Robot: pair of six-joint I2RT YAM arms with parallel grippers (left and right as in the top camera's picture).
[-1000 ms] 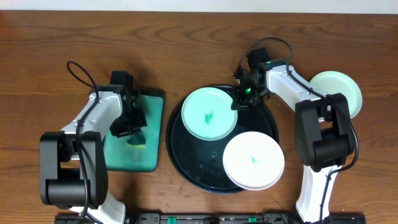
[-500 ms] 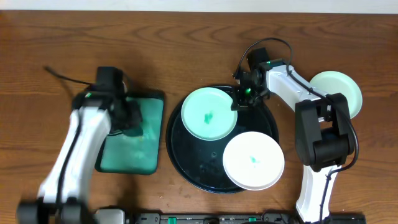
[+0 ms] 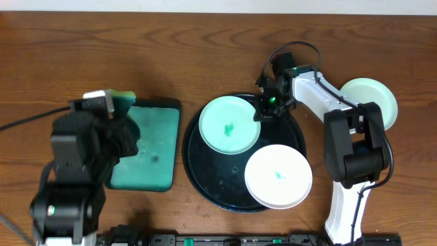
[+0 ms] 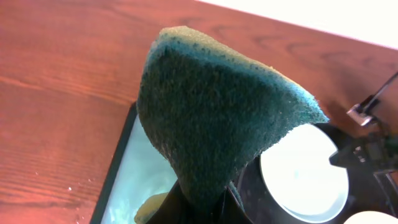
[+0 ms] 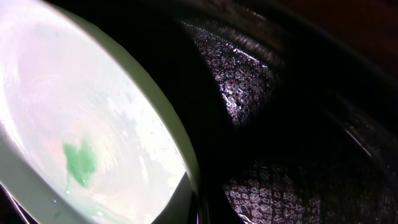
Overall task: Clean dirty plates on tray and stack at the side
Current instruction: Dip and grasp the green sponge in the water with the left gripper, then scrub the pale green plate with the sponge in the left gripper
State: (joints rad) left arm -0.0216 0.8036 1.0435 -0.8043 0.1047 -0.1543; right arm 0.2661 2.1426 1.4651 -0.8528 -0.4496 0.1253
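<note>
Clamped on the sponge (image 4: 211, 124), the left gripper (image 4: 200, 210) has risen off the teal tray (image 3: 147, 164) at frame left, seemingly ready to scrub the mint plate (image 3: 229, 124) whose rim the right gripper (image 3: 266, 108) pinches on the centre black tray (image 3: 205, 184).

Brown wooden table (image 3: 205, 48), teal rectangular tray (image 3: 147, 154), dark green sponge (image 4: 217, 118) above it

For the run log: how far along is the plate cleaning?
Done: one mint plate sits right of the black tray, no smear visible. In hand: left gripper holds the sponge; right gripper pinches the rim of the smeared mint plate. Left: that plate and the smeared white plate.
</note>
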